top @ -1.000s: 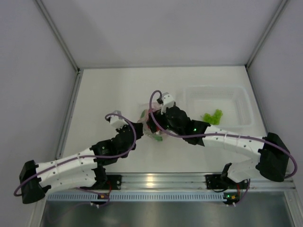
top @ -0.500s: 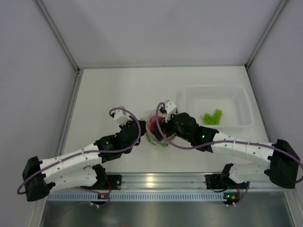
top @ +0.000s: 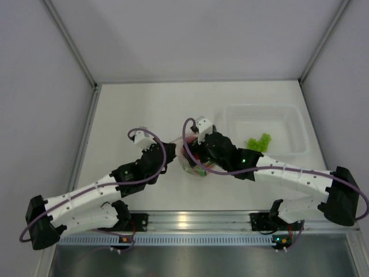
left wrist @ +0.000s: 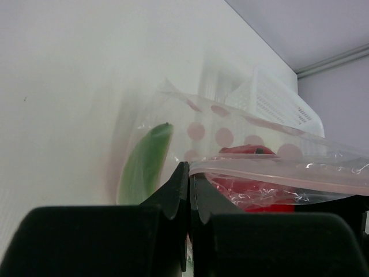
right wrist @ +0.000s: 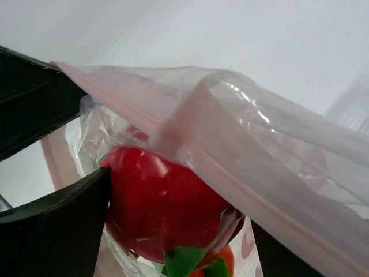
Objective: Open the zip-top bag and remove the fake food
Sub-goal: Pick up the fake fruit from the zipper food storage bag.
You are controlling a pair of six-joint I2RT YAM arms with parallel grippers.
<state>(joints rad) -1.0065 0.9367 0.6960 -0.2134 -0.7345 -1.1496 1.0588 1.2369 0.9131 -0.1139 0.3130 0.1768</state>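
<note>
Left gripper: shut tight on the edge of the zip-top bag, at its pink strip.
Right gripper: spread wide in the bag mouth, a finger either side of the red piece; clamped on it.
Bag: middle of the table, toward the near edge, left of the tub.
Inside bag: red piece, green leaf piece.
Tub: green pieces.

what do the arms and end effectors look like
The left arm and right arm are white segments with black joints, each trailing a looping purple cable. The left end effector and right end effector are black, with two flat fingers.
</note>
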